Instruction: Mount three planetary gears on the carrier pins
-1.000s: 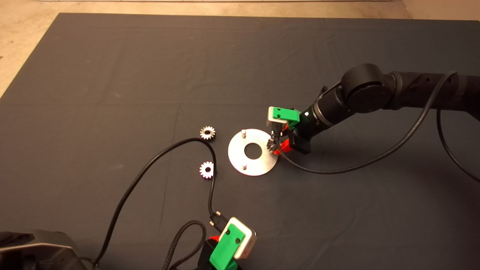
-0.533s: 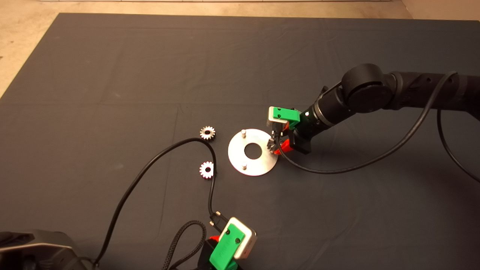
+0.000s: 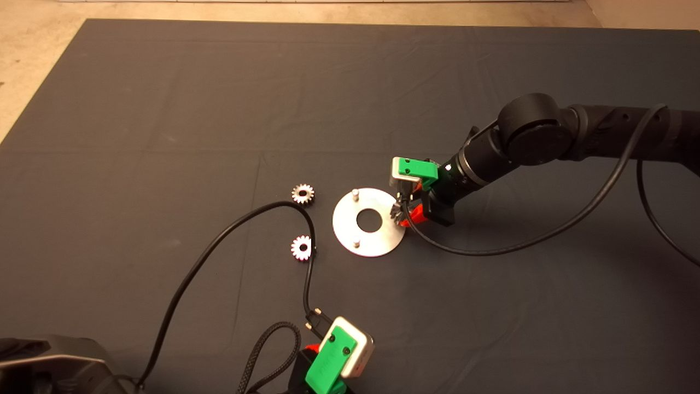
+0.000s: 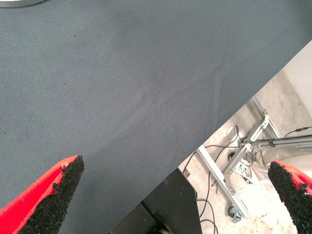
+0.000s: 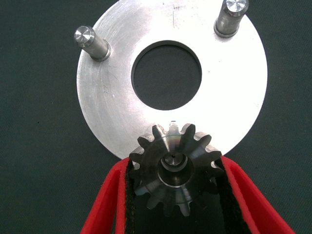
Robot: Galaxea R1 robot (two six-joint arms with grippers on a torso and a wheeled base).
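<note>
Dark mat surface: my right gripper clamps the first gear above a carrier pin at the disc edge, so next I lower it; left gripper idles apart.

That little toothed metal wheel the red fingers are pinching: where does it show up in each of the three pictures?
Head view: the small shiny silver toothed gear sits at the flat round silver disc's right edge, held by the right gripper.
Left wrist view: not in it; only dark mat and floor.
Right wrist view: low centre, between the red fingers, over the disc's rim.
Shared landmark: the disc.
</note>
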